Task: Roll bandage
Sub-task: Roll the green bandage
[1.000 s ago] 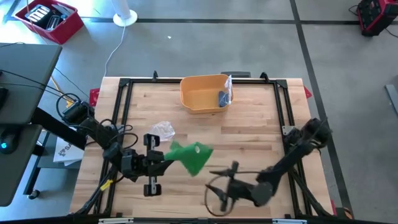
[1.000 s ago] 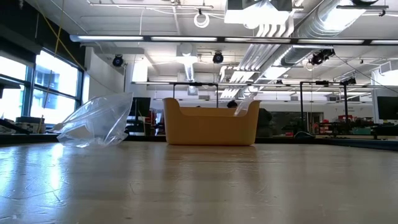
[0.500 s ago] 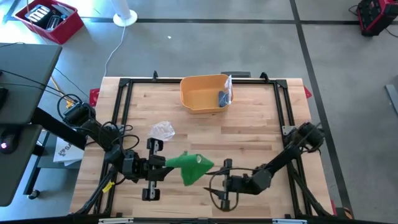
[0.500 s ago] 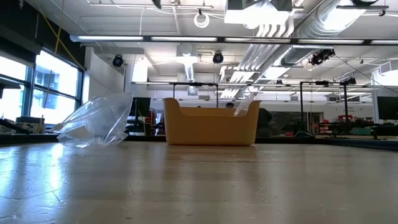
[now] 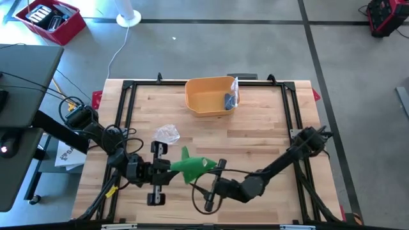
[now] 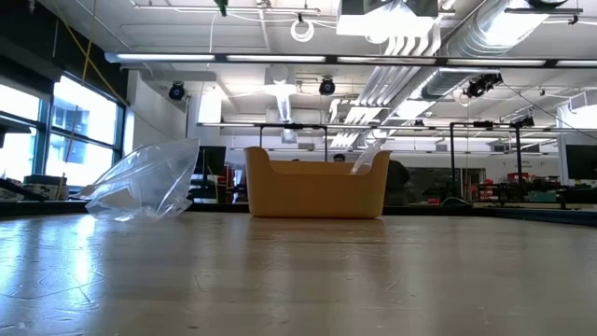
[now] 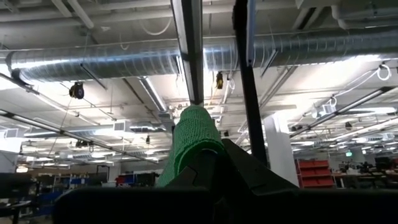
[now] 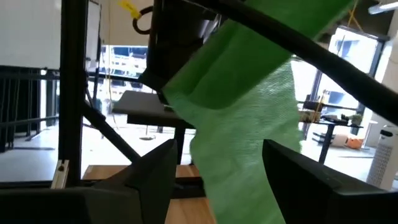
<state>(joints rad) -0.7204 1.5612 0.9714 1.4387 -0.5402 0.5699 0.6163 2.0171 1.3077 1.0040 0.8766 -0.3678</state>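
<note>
Left gripper point(image 5: 167, 171) is clamped on the green bandage point(image 5: 192, 166), near the front edge of the tabletop point(image 5: 255, 137), left of centre. It sat in roughly the same spot half a second ago and a second ago; only small shifts.

Bandage has changed shape: a second ago it fanned out wide toward the table centre, half a second ago it was narrower, now it is a compact strip running from the left jaws toward the right gripper point(image 5: 215, 185), with a short tail poking up toward the back. It is off the wood, hanging between the two grippers; only a small tip shows in the low view.

Right arm has moved most. It was near the front edge right of centre a second ago, then came left, and now sits just beside the bandage's free end. Jaws are wide; the right wrist view shows the bandage point(image 8: 249, 118) between the two fingers point(image 8: 155, 180), filling most of the gap. Can't tell if they touch it.

Left wrist view: bandage point(image 7: 189, 146) sticks up out of the closed fingers.

Unchanged: yellow bin point(image 5: 209, 96) at back edge centre, clear plastic bag point(image 5: 167, 133) left of centre.
</note>
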